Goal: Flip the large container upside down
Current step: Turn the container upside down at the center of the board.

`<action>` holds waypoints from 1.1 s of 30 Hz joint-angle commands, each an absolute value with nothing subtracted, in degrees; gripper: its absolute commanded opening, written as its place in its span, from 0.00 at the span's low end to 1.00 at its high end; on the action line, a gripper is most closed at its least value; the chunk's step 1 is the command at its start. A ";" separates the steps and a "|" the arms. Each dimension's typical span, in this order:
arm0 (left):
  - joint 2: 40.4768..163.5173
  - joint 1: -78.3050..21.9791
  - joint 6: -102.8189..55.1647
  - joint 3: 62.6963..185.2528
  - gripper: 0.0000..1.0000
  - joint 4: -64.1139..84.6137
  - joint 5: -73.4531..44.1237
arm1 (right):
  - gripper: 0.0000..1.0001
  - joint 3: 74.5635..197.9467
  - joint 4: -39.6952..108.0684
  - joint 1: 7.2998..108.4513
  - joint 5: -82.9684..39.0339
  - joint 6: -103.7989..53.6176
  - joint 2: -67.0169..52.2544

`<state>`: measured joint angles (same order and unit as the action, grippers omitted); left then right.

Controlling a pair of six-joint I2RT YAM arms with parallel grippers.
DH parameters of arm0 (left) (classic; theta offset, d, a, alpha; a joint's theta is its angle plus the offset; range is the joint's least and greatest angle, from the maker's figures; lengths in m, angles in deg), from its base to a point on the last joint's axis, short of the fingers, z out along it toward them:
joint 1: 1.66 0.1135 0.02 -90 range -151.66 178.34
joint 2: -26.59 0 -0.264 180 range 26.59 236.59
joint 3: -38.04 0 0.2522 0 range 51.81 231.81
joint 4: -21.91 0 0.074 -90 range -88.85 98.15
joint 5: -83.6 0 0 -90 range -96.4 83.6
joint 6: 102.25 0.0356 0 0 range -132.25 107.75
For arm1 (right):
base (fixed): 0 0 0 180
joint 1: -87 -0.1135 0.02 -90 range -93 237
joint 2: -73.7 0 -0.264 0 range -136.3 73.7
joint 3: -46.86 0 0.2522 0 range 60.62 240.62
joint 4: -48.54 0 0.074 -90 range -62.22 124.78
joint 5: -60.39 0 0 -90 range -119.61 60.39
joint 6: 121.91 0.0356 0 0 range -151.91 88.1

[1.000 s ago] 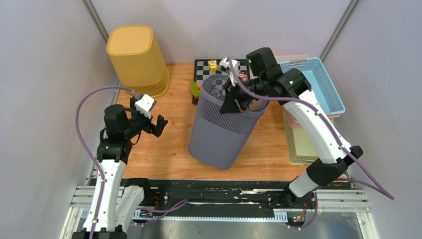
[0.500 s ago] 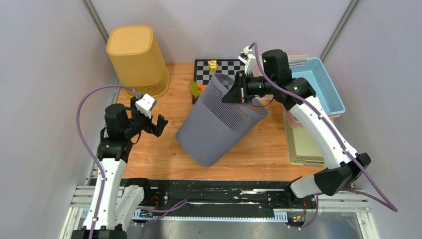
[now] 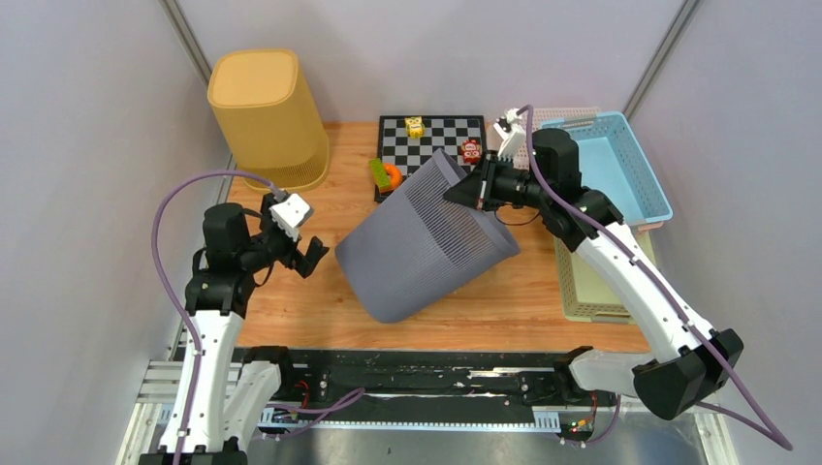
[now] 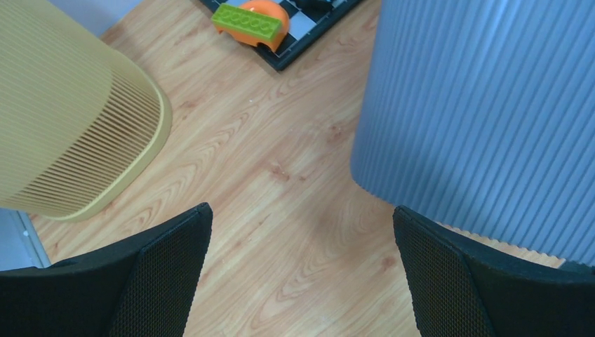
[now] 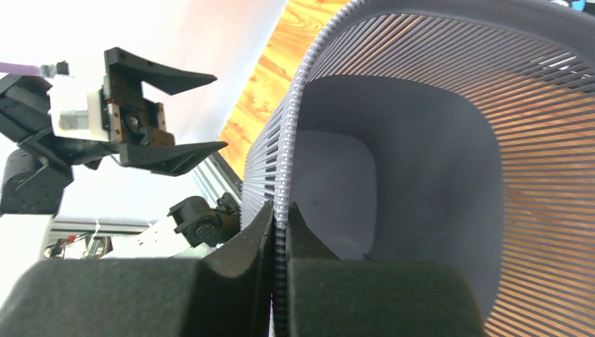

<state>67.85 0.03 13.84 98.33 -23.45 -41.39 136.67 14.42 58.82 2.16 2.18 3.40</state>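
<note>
My right tool (image 3: 472, 191) is clamped on the rim of the grey bin (image 3: 426, 247). One finger is inside the mouth and one outside, with the ribbed wall pinched thin between them. The grip is at the rim's highest part, just off the near edge of the chessboard (image 3: 431, 136).

The grey bin lies on the near side of the chessboard, tipped far over and almost on its side. Its closed base is low on the desk (image 3: 320, 300) and points away from the chessboard toward my left arm. Its open mouth is lifted and faces my right. From the right wrist I look straight into the hollow, down to the smooth base.

My left tool (image 3: 308, 250) hangs near and to the left of the chessboard with its fingers spread wide and nothing between them. It is close beside the grey bin's lower wall, which fills the right of its wrist view. I cannot tell whether my right-hand finger there touches the wall.

A green brick (image 4: 249, 21) rests on an orange piece at the chessboard's near-left corner. A yellow bin (image 3: 267, 116) stands farther left of the chessboard.
</note>
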 commanded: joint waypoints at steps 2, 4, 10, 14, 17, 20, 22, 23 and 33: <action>69.00 -0.17 21.94 101.25 1.00 -31.76 -44.04 | 0.05 130.51 14.68 59.58 -3.82 -3.23 4.31; 69.13 -0.17 23.80 101.16 1.00 -33.13 -43.74 | 0.07 128.94 14.71 59.58 -4.23 -5.25 4.96; 69.56 -0.17 25.83 99.65 1.00 -33.01 -42.05 | 0.11 125.05 14.70 59.58 -2.33 -11.42 6.42; 70.72 -0.17 23.01 97.22 1.00 -28.89 -40.95 | 0.14 122.26 14.76 59.69 -1.76 -15.18 7.60; 71.60 -0.17 21.68 96.04 1.00 -27.65 -41.31 | 0.18 120.28 14.75 59.85 -1.75 -17.61 8.52; 71.76 -0.17 19.97 95.22 1.00 -26.24 -41.80 | 0.24 119.01 14.65 60.07 -2.07 -19.90 9.41; 71.62 -0.17 18.98 94.97 1.00 -25.58 -42.01 | 0.27 118.73 14.66 60.09 -2.14 -20.89 9.82; 71.44 -0.17 18.33 94.88 1.00 -25.21 -42.00 | 0.29 118.43 14.66 60.09 -1.99 -21.29 9.95; 70.84 -0.17 10.43 94.56 1.00 -21.07 -38.59 | 0.44 117.45 13.25 60.11 -1.32 -25.25 10.69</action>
<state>70.99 0.03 15.17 94.98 -25.31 -39.09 119.14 18.01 60.17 -2.21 -17.93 10.13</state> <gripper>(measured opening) 0.997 0.410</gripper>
